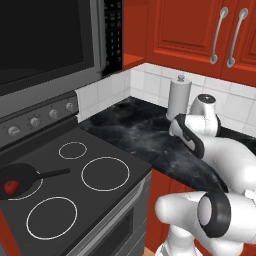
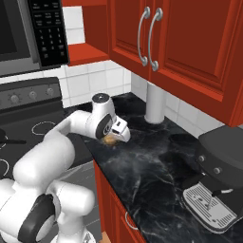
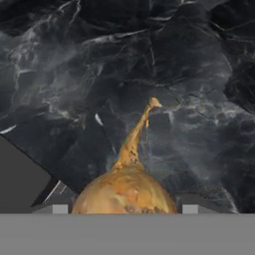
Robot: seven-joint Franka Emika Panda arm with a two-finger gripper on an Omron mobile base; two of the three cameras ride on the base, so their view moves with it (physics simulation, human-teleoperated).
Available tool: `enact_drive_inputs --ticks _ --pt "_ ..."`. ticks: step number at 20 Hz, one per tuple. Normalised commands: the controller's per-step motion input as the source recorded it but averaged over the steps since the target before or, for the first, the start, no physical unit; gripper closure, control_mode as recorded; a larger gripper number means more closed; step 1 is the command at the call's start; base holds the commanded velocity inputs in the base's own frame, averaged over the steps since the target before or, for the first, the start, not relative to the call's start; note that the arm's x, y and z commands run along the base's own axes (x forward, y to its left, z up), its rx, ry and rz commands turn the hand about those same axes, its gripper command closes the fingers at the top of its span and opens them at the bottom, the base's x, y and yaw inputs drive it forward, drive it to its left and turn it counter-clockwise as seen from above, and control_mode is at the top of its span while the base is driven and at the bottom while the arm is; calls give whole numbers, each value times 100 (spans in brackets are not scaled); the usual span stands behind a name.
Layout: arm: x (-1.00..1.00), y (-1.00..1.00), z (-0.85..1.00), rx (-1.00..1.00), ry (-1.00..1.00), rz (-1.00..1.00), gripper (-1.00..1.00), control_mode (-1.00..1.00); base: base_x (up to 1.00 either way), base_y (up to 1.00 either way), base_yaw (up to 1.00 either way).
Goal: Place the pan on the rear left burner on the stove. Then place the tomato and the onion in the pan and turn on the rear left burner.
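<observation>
The black pan point(image 1: 20, 176) sits on the rear left burner point(image 1: 33, 192) of the stove point(image 1: 100, 200), its handle pointing right. The red tomato point(image 1: 11, 187) lies inside it. The tan onion point(image 3: 127, 191) with its thin pointed stem is down at the black marble counter point(image 2: 156, 161), right of the stove. In the hand view it fills the space between my two finger tips. My gripper point(image 3: 124, 209) is shut on the onion point(image 2: 110, 140), which is mostly hidden under the hand in the right base view. I cannot tell whether it is lifted off the counter.
A white paper towel roll point(image 2: 154, 102) stands at the back of the counter. A dark coffee machine point(image 2: 216, 175) sits at the right. The microwave point(image 1: 45, 40) hangs over the stove, and round knobs point(image 1: 35, 121) line its back panel. Red cabinets point(image 2: 190, 42) hang above the counter.
</observation>
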Motion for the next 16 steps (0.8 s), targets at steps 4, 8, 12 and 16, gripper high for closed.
enact_drive_inputs --ticks 4,8,12,16 --pt "7 85 25 8 10 33 100 -100 0 0 0" --pt "4 96 15 7 11 31 100 -100 0 0 0" --pt "0 97 11 5 8 28 100 -100 0 0 0" --pt "0 99 11 2 2 25 100 -100 0 0 0"
